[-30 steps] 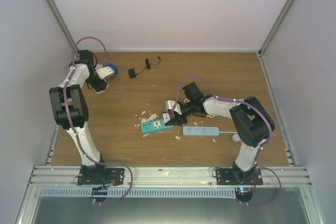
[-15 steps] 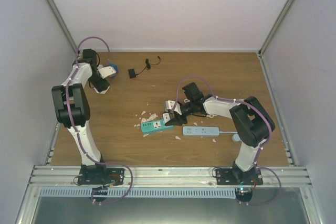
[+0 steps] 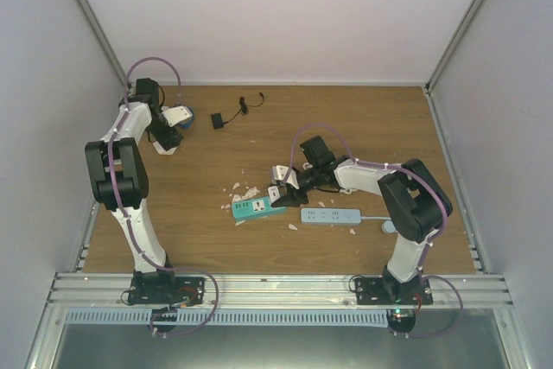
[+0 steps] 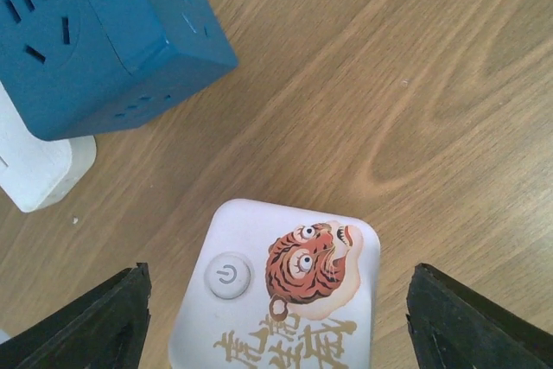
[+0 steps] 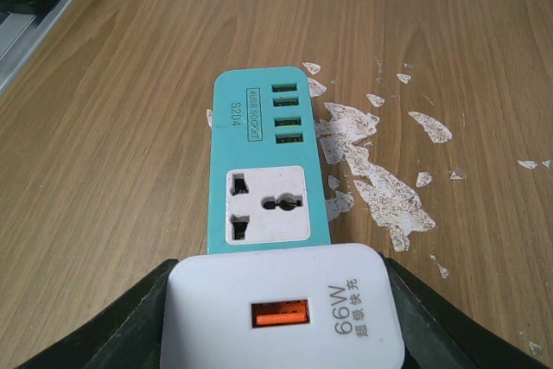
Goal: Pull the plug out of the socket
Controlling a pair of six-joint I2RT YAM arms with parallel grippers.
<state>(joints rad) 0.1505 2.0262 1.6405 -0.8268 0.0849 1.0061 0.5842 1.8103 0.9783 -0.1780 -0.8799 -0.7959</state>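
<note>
Wooden table point(image 3: 346, 118) with two arms at work, seen from above and from both wrists. The right gripper point(image 5: 281, 321) is clamped on the white charger plug point(image 5: 281, 300) marked 66W, with one black finger point(image 5: 143, 334) pressed against each side of its body. The plug sits over the near end of the teal socket strip point(image 5: 263, 153), which lies flat near the table's centre. Whether its pins are seated in the strip cannot be told. White flakes point(image 5: 380, 187) are scattered just beside the strip on the wood.

A white power strip point(image 3: 331, 215) lies near the teal one, on its right in the top view. The left gripper point(image 4: 281, 267) hovers at the far left of the table with its fingers point(image 4: 95, 326) spread wide. They stand apart from the white box point(image 4: 275, 300) between them, which bears a tiger print and a power button. A blue cube socket point(image 4: 104, 32) rests near that box. A black adapter point(image 3: 218, 120) with a short cable lies to the right of the cube.
</note>
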